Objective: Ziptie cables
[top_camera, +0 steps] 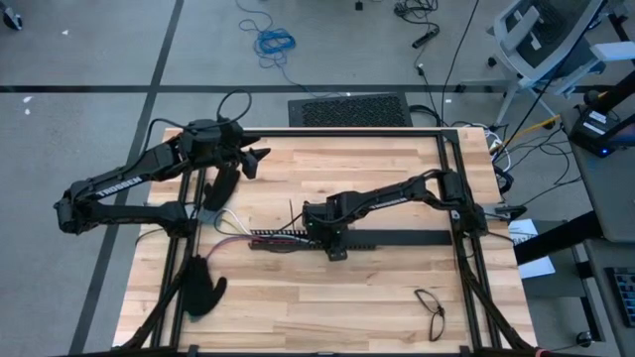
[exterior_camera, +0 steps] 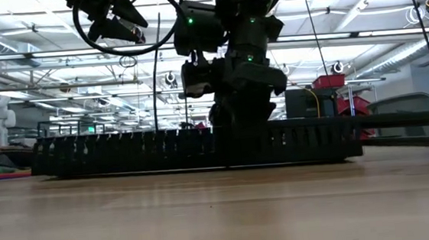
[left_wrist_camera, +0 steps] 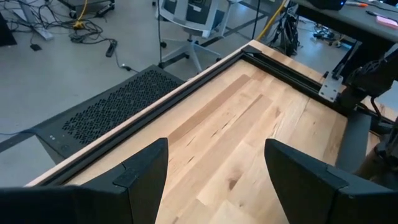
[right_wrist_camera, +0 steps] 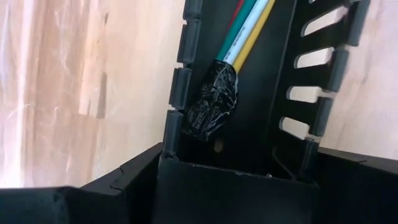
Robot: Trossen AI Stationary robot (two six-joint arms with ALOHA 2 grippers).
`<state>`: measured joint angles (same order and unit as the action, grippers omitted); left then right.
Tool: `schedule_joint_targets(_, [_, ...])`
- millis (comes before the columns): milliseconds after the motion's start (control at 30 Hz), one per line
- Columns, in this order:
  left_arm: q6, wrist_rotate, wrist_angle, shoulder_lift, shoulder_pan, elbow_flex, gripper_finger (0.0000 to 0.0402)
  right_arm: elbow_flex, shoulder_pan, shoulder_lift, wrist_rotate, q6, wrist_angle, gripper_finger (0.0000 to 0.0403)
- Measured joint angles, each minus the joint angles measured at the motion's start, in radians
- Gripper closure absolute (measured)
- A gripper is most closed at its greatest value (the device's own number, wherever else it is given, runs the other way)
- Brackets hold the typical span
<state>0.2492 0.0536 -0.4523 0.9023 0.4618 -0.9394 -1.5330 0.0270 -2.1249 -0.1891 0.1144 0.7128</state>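
From above, the wooden table carries a black slotted cable duct lying across its middle, with a longer flat black bar running on toward the right edge. The right gripper is planted down on the duct a little right of its middle. The cables spill out of the duct's left end, curling toward the left edge. The left gripper hangs well apart near the far left corner, over bare wood. A black glove lies by the near left corner, another by the left edge, and a loop of thin dark ziptie sits near the near right corner.

At table height, the duct walls off everything behind it; the right gripper drops into it from above, fingertips hidden.

The left wrist camera shows its two fingers spread apart with nothing between them, above the table's far edge.

The right wrist camera looks into the duct: the cables, bound at their end in black tape, lie inside the channel. Whether these fingers grip anything I cannot tell.
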Motion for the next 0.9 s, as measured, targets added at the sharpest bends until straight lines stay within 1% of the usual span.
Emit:
schedule_joint_targets(200, [-0.019,0.0,-0.007,0.013,0.0,0.001,0.0139,0.001,0.002,0.014,-0.001,-0.042,0.001,0.0126])
schedule_joint_targets(400, [-0.02,0.0,-0.005,0.019,0.0,0.001,0.0139,0.001,-0.006,0.015,0.004,-0.05,0.02,0.0126])
schedule_joint_targets(533, [-0.022,-0.001,-0.005,0.019,0.0,0.001,0.0139,0.001,-0.004,0.016,0.066,0.007,0.005,0.0126])
schedule_joint_targets(767, [-0.021,-0.011,-0.006,0.019,0.0,0.001,0.0139,0.001,-0.005,0.016,0.123,0.077,-0.008,0.0126])
schedule_joint_targets(900, [-0.022,-0.021,-0.007,0.023,0.0,0.001,0.0139,0.001,-0.005,0.016,0.139,0.068,-0.016,0.0126])
